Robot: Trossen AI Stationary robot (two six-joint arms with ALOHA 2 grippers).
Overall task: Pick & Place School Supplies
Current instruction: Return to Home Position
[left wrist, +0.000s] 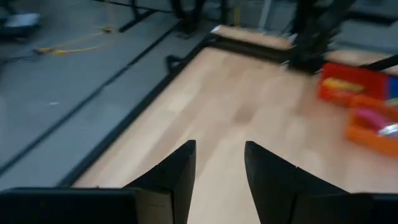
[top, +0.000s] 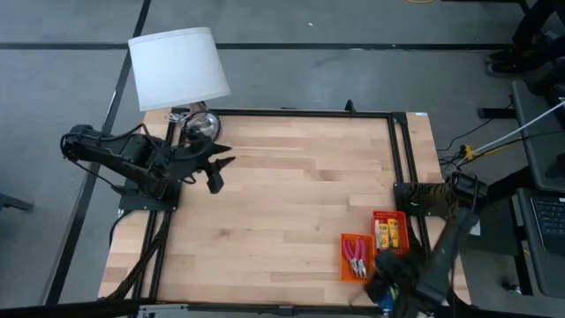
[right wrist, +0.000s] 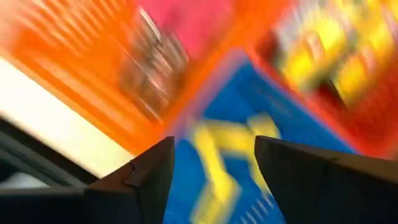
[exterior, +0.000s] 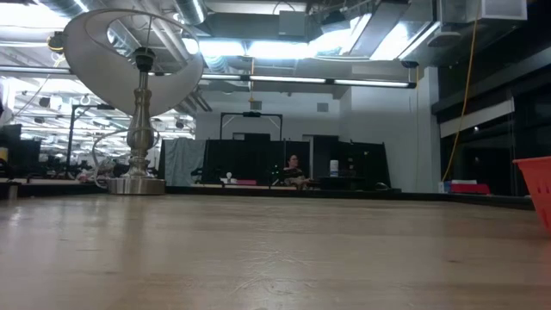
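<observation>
My right gripper (right wrist: 214,163) is open and hovers over the blue mesh tray (right wrist: 273,93), where small yellow blocks (right wrist: 214,140) lie. The picture is blurred. Beside it, the orange tray (top: 355,257) holds the red-handled scissor-like tools (top: 357,256). The red tray (top: 389,231) holds the yellow-orange packs (top: 387,233). In the high view the right arm (top: 415,283) covers the blue tray at the table's near right corner. My left gripper (top: 214,173) moves open above the table's far left part, near the lamp; it touches nothing.
A white-shaded lamp (top: 179,69) stands on its metal base (top: 199,125) at the table's far left corner. A black frame (top: 397,150) runs along the far and right sides. Bare wood (top: 282,203) spreads across the middle. A tray's wall (exterior: 538,191) shows at the low view's right edge.
</observation>
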